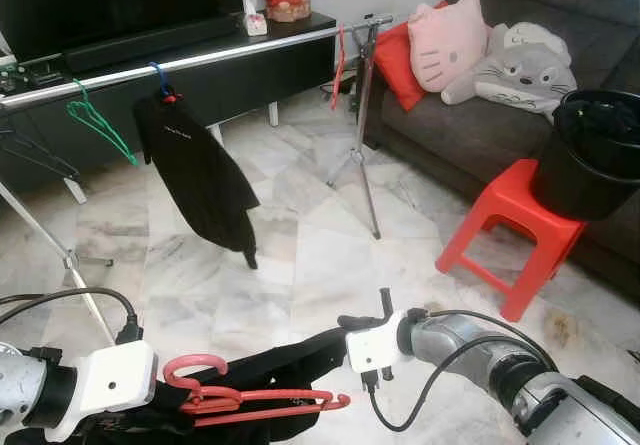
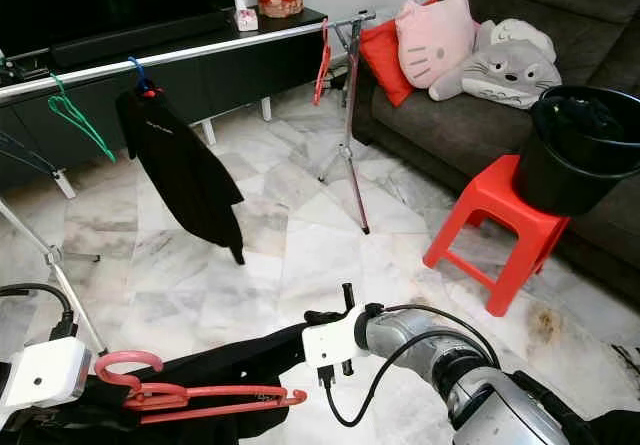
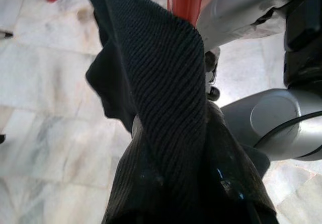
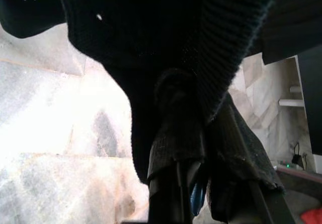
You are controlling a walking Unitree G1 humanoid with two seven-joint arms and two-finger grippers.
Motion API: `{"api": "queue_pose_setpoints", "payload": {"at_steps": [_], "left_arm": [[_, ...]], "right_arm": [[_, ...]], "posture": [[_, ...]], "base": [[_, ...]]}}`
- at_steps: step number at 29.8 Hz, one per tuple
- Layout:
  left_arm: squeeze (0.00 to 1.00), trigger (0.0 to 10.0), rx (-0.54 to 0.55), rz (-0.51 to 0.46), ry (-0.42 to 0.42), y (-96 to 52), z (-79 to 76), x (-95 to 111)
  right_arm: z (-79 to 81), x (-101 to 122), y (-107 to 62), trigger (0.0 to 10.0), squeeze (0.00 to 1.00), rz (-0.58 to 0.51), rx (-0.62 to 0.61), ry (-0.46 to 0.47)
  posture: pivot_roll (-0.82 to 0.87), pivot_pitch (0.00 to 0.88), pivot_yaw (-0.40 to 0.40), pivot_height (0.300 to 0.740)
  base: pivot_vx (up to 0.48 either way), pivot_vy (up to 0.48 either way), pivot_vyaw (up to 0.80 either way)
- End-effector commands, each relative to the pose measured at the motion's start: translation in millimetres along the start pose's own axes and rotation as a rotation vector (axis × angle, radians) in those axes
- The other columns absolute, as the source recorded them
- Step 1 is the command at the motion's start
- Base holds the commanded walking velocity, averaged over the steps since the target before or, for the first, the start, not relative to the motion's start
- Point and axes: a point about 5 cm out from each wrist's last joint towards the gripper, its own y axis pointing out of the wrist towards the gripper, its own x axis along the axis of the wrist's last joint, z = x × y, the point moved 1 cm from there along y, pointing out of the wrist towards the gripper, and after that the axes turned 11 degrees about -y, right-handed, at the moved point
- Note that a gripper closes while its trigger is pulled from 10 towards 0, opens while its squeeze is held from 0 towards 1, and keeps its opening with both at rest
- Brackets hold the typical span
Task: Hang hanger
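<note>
Left eye view is showing both end effectors near, gripping a black garment on the red hanger, which risks slipping free before reaching the far-left rail.

A pale marble floor is seen, with grey veining. On it, a red plastic stool is set beside the sofa, and the tripod feet of a metal clothes rail stand are planted near the middle.
</note>
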Motion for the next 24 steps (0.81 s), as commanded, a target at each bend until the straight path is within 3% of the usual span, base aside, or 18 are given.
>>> {"api": "queue_pose_setpoints", "payload": {"at_steps": [1,3,4,5,7,9,10,17,18,19,21,24], "left_arm": [[0.0,10.0,-0.033,0.059,0.013,-2.2,-0.8,-2.1],[0.0,10.0,-0.033,0.059,0.013,-2.2,-0.8,-2.1],[0.0,10.0,-0.037,0.055,0.011,0.9,-2.0,-3.0],[0.0,10.0,-0.037,0.055,0.011,0.9,-2.0,-3.0],[0.0,10.0,-0.045,0.055,0.01,6.1,-4.7,-6.4],[0.0,10.0,-0.047,0.055,0.01,7.2,-5.3,-7.3],[0.0,10.0,-0.046,0.061,0.007,8.9,-5.7,-8.7],[0.0,10.0,-0.046,0.072,0.003,11.3,-5.8,-10.0],[0.0,10.0,-0.011,0.059,-0.007,17.4,-3.7,-11.8],[0.0,10.0,-0.011,0.059,-0.007,17.4,-3.7,-11.8],[0.0,10.0,0.013,0.047,-0.013,20.7,-2.0,-12.3],[0.0,10.0,0.021,0.036,-0.013,22.2,-0.4,-11.0]], "right_arm": [[27.3,-57.7,-32.5,0.4,0.0,0.282,0.09,0.146],[27.3,-57.7,-32.5,0.4,0.0,0.282,0.09,0.146],[24.2,-54.8,-29.8,10.0,0.0,0.266,0.059,0.219],[24.2,-54.8,-29.8,10.0,0.0,0.266,0.059,0.219],[17.4,-49.1,-25.2,10.0,0.0,0.225,0.008,0.346],[15.8,-47.8,-24.2,10.0,0.0,0.214,-0.003,0.373],[14.3,-44.2,-22.4,10.0,1.0,0.181,0.007,0.409],[13.1,-38.0,-19.7,10.0,1.0,0.122,0.035,0.459],[23.5,-23.9,-19.3,10.0,1.0,-0.044,0.209,0.618],[23.5,-23.9,-19.3,10.0,1.0,-0.044,0.209,0.618],[31.3,-13.4,-21.3,10.0,1.0,-0.178,0.325,0.751],[38.6,-10.3,-22.8,10.0,1.0,-0.213,0.379,0.799]], "posture": [[-0.04,0.0,-0.009,0.74],[-0.04,0.0,-0.009,0.74],[-0.04,0.0,-0.005,0.74],[-0.04,0.0,-0.005,0.74],[-0.04,0.0,-0.004,0.74],[-0.04,0.0,-0.004,0.74],[-0.04,0.0,-0.002,0.74],[-0.04,0.0,-0.002,0.74],[-0.04,0.0,-0.001,0.74],[-0.04,0.0,-0.001,0.74],[-0.04,0.0,-0.002,0.74],[-0.05,0.0,-0.002,0.74]], "base": [[0.0,0.0,0.0],[0.0,0.0,0.0],[0.0,0.0,0.0],[0.0,0.0,0.0],[0.0,0.0,0.0],[0.0,0.0,0.0],[0.0,0.0,0.0],[0.0,0.0,0.0],[0.0,0.0,0.0],[0.0,0.0,0.0],[0.0,0.0,0.0],[0.0,0.0,0.0]]}}
